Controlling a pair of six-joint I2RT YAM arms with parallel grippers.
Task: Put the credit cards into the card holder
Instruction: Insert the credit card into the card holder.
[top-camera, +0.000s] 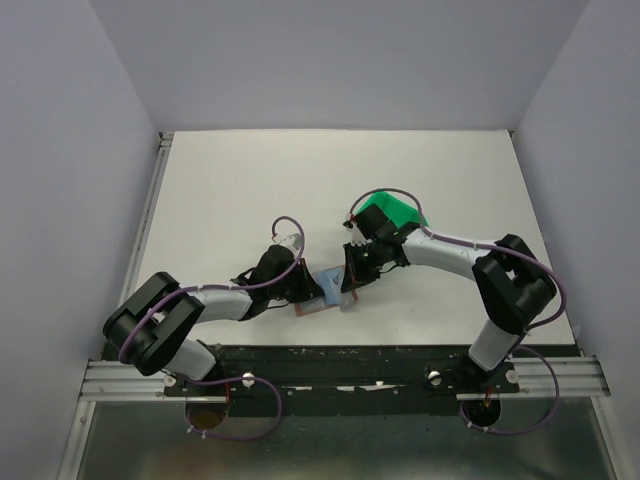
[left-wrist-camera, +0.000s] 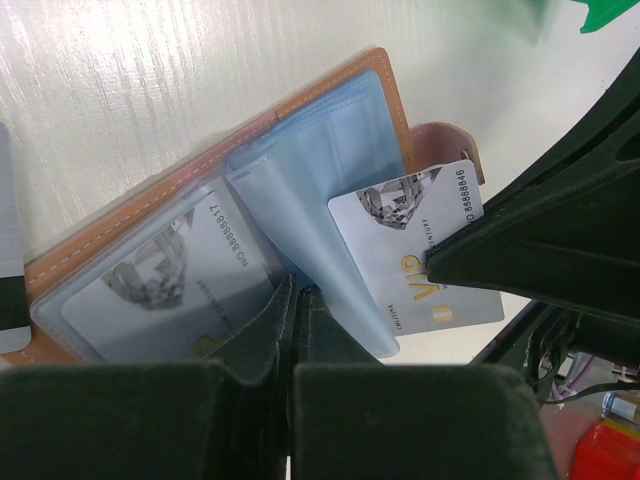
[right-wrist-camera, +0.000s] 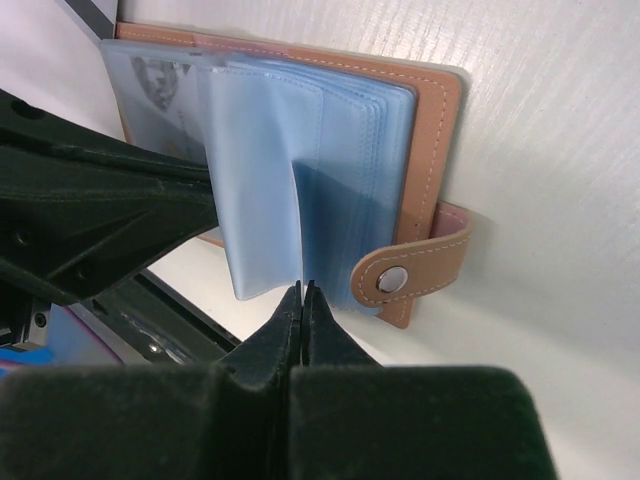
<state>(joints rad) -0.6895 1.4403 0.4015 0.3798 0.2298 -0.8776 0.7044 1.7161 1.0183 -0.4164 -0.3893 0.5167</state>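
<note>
The tan leather card holder (top-camera: 312, 307) lies open near the table's front edge, its blue plastic sleeves fanned up (left-wrist-camera: 300, 100) (right-wrist-camera: 440, 150). My right gripper (top-camera: 352, 276) (right-wrist-camera: 303, 290) is shut on a pale grey VIP credit card (left-wrist-camera: 400, 240), whose far end sits between sleeves by the snap tab (right-wrist-camera: 405, 275). My left gripper (top-camera: 304, 289) (left-wrist-camera: 293, 292) is shut at the holder's near edge, pinching a sleeve. A second card (left-wrist-camera: 170, 270) sits inside a left sleeve. A third card with a dark stripe (left-wrist-camera: 8, 250) lies on the table left of the holder.
The green plastic bin (top-camera: 392, 212) stands just behind my right wrist and shows in the left wrist view (left-wrist-camera: 610, 12). Both arms meet over the holder. The black base rail (top-camera: 340, 355) runs along the front edge.
</note>
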